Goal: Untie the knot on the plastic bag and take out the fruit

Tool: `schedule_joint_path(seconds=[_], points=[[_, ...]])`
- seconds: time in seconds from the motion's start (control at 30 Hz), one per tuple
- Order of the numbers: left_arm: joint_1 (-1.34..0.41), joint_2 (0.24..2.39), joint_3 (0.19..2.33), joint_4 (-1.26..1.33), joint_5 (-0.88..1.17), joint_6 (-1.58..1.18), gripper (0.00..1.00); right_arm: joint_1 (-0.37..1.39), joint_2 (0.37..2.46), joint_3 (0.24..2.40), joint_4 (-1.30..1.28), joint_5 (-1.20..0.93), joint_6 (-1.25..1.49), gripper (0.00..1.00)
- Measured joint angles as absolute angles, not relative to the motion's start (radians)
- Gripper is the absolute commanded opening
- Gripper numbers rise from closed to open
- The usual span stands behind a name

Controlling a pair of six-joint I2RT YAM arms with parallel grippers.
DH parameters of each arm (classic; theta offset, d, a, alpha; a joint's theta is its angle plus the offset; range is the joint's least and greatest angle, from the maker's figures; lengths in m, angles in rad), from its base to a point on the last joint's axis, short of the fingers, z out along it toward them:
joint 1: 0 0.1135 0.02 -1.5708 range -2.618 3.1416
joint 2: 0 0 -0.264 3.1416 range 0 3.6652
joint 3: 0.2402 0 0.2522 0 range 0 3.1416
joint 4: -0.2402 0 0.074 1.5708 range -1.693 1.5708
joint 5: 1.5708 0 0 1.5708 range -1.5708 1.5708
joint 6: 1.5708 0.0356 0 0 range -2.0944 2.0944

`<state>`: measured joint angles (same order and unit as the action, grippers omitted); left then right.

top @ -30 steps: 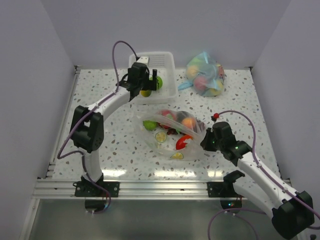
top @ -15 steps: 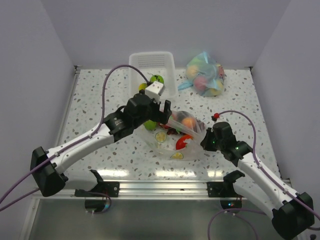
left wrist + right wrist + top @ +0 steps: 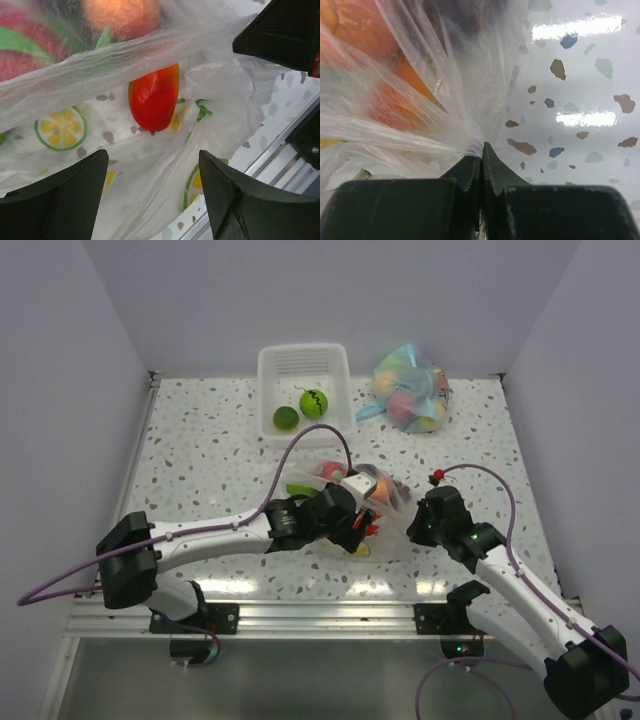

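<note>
Plastic bag (image 3: 398, 502) lies at centre of the top view, thin, colourless, crinkled; through its mouth show a glossy red fruit (image 3: 152, 97), tapered, a printed citrus slice (image 3: 61, 128) rimmed green, a matte orange (image 3: 122, 15); left gripper (image 3: 152, 160) stands wide, empty, facing the red fruit; right gripper (image 3: 481, 150) pinches a gathered fold of bag.

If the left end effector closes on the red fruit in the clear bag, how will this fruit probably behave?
The red fruit looks glossy and tapered, so it may slip out of a pinch. The thin, crinkled plastic bag under it is floppy and will likely bunch up. The right end effector pinches the bag's edge, which should hold it in place.
</note>
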<state>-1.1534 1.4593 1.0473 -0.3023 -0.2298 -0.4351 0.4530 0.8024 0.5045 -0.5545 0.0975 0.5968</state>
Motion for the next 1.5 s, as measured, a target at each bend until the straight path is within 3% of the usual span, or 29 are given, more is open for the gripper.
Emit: schedule_joint_path(seconds=[0.43, 0.73, 1.03, 1.2, 1.37, 1.5], points=[[-1.153, 1.62, 1.085, -0.205, -0.213, -0.436, 0.76, 0.453, 0.798, 0.502, -0.595, 0.098, 0.669, 0.0], [-1.153, 1.731, 1.082, -0.054, -0.213, -0.413, 0.84, 0.453, 0.801, 0.485, -0.537, 0.033, 0.647, 0.0], [-1.153, 1.87, 1.106, -0.003, -0.235, -0.354, 0.85, 0.453, 0.807, 0.482, -0.498, 0.0, 0.641, 0.0], [-1.145, 1.898, 1.115, 0.013, -0.26, -0.35, 0.76, 0.452, 0.807, 0.482, -0.491, -0.004, 0.638, 0.0], [-1.125, 1.895, 1.109, 0.023, -0.265, -0.347, 0.43, 0.452, 0.807, 0.482, -0.484, -0.012, 0.636, 0.0], [-1.116, 1.834, 1.043, 0.028, -0.264, -0.337, 0.33, 0.452, 0.807, 0.482, -0.484, -0.013, 0.636, 0.0]])
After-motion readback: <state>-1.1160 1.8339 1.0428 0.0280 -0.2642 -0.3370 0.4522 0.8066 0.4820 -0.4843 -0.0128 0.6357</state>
